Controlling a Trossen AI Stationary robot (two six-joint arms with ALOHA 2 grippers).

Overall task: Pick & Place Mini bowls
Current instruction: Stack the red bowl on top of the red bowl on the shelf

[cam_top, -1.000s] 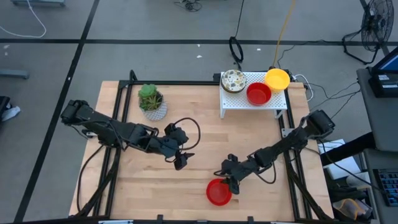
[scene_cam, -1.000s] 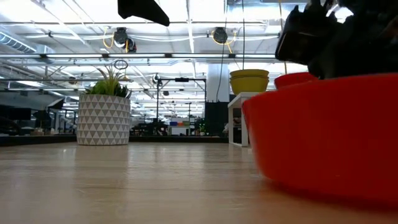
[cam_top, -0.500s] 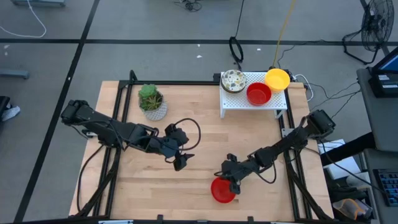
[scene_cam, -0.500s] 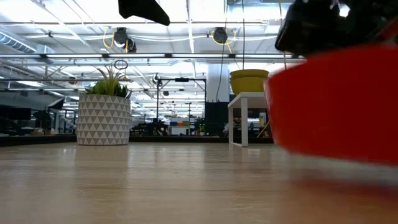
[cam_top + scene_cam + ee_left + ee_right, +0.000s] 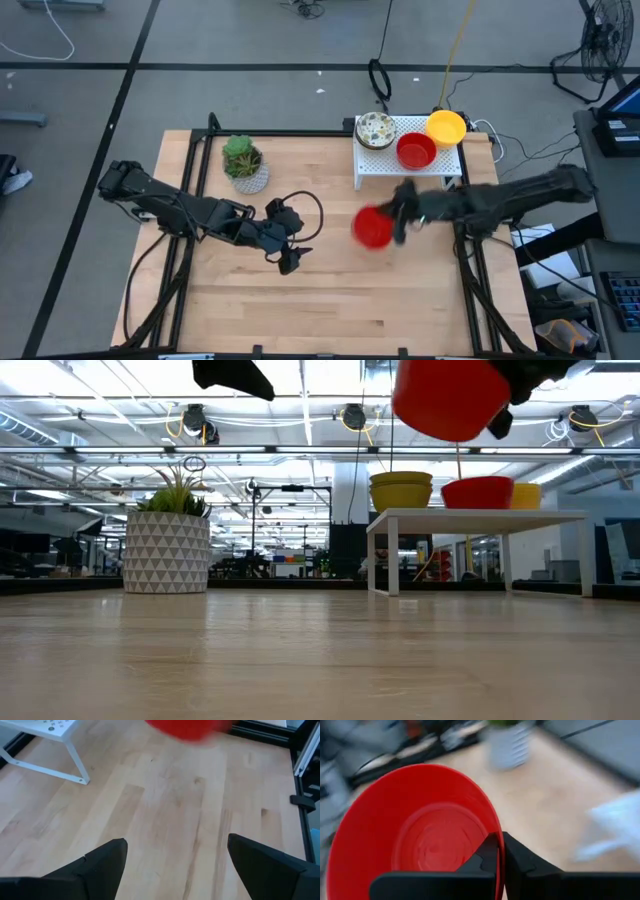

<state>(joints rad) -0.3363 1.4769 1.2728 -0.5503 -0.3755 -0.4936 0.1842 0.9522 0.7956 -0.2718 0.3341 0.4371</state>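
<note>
1. The right gripper [image 5: 397, 222] pinches the rim of a red mini bowl [image 5: 373, 228], held above mid-table.
2. Just beyond, a white rack [image 5: 400, 165] carries four more bowls at the far right.
3. The left gripper [image 5: 292, 260] hangs spread at centre-left.

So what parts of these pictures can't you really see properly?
- Right gripper, high view: smeared by motion, so its jaws on the red bowl can't be made out there.
- Red bowl, left wrist view: blurred, cut off by the top edge.
- Speckled bowl on the white shelf, high view: pattern too small to read.
- Plant pot, right wrist view: blurred.
</note>
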